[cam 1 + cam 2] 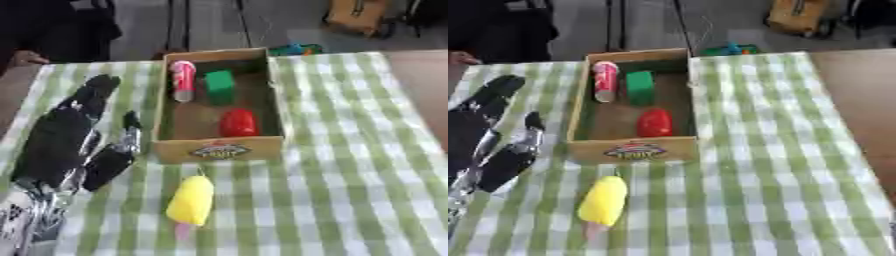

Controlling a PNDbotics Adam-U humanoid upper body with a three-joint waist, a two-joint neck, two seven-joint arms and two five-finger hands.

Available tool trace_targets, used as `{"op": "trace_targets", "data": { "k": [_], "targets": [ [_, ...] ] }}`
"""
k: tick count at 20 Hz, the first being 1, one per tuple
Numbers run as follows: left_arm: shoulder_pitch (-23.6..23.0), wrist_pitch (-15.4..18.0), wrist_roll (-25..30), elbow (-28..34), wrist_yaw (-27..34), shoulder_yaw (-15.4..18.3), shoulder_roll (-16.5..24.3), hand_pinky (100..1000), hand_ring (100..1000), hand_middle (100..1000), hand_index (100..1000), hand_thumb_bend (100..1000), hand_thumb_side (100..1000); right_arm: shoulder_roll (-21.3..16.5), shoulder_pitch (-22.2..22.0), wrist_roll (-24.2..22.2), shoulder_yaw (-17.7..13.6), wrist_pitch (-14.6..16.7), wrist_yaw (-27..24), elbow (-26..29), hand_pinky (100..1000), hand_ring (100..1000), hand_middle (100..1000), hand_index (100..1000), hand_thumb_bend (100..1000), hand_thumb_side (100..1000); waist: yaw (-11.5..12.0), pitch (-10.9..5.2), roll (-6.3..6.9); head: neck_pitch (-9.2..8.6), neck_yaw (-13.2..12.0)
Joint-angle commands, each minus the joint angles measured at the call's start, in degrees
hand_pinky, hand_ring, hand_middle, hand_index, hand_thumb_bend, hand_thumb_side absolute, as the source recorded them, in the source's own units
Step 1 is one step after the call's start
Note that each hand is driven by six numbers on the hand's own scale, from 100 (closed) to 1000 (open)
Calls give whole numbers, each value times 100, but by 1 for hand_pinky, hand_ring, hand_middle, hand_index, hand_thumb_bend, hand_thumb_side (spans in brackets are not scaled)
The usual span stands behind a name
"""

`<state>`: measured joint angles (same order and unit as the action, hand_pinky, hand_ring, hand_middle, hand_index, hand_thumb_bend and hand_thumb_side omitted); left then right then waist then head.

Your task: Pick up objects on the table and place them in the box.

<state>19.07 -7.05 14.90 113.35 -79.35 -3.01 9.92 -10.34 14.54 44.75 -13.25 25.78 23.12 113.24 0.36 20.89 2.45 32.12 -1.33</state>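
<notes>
Only the robot's left hand (66,132) shows, lying at the left over the green-and-white checked surface (350,175) with its fingers (94,92) straight and spread wide, holding nothing; its wrist is cut off by the lower left corner, and the right hand appears in neither view. One open cardboard box (219,149) stands in the middle of the surface, and its front wall carries a coloured label whose writing is too blurred to read. Three things lie inside it: a pink and white cylinder (183,80) at the far left, a green block (220,86) beside it, and a red rounded piece (238,122) near the front wall. One yellow ice-lolly toy (192,201) with a pale pink stick lies on the surface just in front of the box, apart from the hand.
</notes>
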Motion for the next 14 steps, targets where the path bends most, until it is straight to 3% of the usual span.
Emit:
{"op": "trace_targets", "data": {
  "k": [1, 6, 7, 8, 9, 10, 11, 12, 14],
  "targets": [
    [11, 32, 201, 52, -176, 2, -3, 290, 797, 957, 1000, 100, 1000, -38, 14, 130, -39, 109, 11, 135, 422, 434, 322, 456, 100, 758, -8, -98, -20, -55, 12],
    [4, -105, 434, 117, -296, 63, 1, 341, 817, 970, 1000, 100, 1000, -32, 7, 129, -44, 98, 17, 135, 422, 434, 322, 455, 100, 759, -3, -105, -30, -75, 24],
    [5, -129, 458, 120, -320, 62, 0, 562, 912, 986, 1000, 100, 1000, -31, 7, 128, -44, 98, 18, 135, 422, 434, 322, 455, 100, 759, -3, -105, -31, -76, 24],
    [-13, -225, 520, 110, -373, 92, -5, 637, 939, 989, 1000, 100, 1000, -31, 9, 128, -44, 99, 19, 135, 422, 434, 322, 455, 100, 759, -5, -105, -35, -83, 24],
    [-20, -318, 584, 116, -425, 95, -8, 654, 946, 989, 1000, 100, 1000, -30, 11, 127, -42, 100, 19, 135, 422, 434, 322, 455, 100, 759, -10, -104, -37, -87, 21],
    [-37, -416, 605, 120, -456, 103, -23, 753, 982, 994, 1000, 100, 1000, -28, 14, 127, -42, 101, 19, 135, 422, 434, 322, 455, 100, 759, -17, -101, -39, -93, 20],
    [-51, -492, 596, 122, -468, 100, -30, 774, 983, 1000, 1000, 100, 1000, -26, 17, 126, -41, 102, 18, 135, 422, 434, 322, 455, 100, 759, -24, -98, -40, -96, 19],
    [-71, -519, 547, 123, -473, 94, -37, 737, 955, 1000, 1000, 100, 1000, -26, 20, 125, -41, 103, 19, 135, 422, 433, 321, 455, 100, 759, -30, -92, -39, -102, 26],
    [-116, -490, 350, 124, -466, 105, -46, 595, 918, 1000, 1000, 100, 962, -25, 23, 124, -43, 102, 20, 135, 422, 433, 321, 455, 100, 759, -35, -86, -36, -105, 39]
  ]
}}
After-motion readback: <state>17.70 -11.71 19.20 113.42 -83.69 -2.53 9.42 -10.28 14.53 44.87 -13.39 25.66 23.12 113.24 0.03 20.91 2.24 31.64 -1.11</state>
